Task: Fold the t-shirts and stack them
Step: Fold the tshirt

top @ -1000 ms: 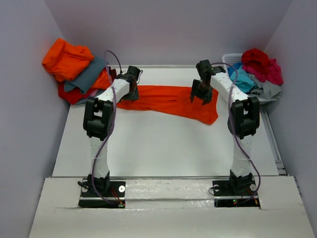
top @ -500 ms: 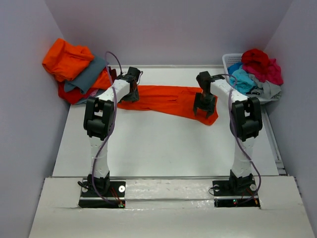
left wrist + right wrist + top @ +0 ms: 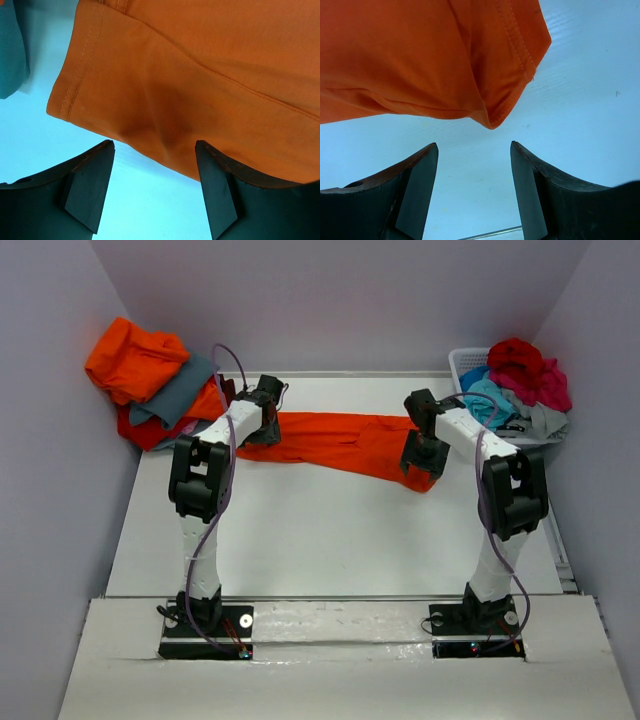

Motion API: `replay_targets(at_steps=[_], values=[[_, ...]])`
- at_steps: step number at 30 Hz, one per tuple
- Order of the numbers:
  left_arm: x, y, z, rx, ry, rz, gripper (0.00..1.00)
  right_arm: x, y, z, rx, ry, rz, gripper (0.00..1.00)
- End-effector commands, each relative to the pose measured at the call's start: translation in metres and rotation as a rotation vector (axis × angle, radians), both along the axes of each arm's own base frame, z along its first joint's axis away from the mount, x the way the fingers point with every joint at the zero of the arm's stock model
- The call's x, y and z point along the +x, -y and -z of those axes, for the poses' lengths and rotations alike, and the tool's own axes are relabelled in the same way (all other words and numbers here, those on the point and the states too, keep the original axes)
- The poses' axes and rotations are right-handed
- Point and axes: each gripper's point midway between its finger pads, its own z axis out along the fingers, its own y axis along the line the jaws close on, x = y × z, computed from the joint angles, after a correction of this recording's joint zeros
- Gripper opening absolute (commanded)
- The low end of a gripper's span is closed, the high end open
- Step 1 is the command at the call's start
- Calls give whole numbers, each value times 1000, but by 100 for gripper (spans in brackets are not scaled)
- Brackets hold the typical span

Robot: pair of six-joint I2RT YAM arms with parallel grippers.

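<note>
Now one orange t-shirt (image 3: 340, 443) lies flat on the counter (image 3: 300, 540), stretched as a long band from the left gripper (image 3: 262, 426) across to the right gripper (image 3: 424, 456), so its long axis runs from one to the other. Both grippers stand open and hold nothing. In the left wrist view a sleeve hem lies just ahead of the fingers, with cloth reaching in between their tips. In the right wrist view the shirt's end corner sits just ahead of the gap, short of the tips. Each arm is thus nearest its own end. Beyond the left gripper is a heap (image 3: 150, 380) of at least three shirts: orange, grey and orange-red. Beyond the right gripper, one white basket (image 3: 462, 358) holds at least four more.
</note>
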Motion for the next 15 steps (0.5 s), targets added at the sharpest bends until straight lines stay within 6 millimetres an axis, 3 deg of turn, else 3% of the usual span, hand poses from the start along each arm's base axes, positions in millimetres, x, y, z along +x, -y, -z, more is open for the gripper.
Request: replay_targets(at_steps=[1, 9, 15], values=[[-3, -2, -5, 13, 7, 2, 78, 3, 0, 10, 4, 18, 34, 64], [-6, -3, -5, 15, 7, 3, 78, 21, 3, 16, -8, 62, 53, 58], [-7, -3, -3, 17, 3, 2, 78, 31, 5, 19, -16, 65, 57, 38]])
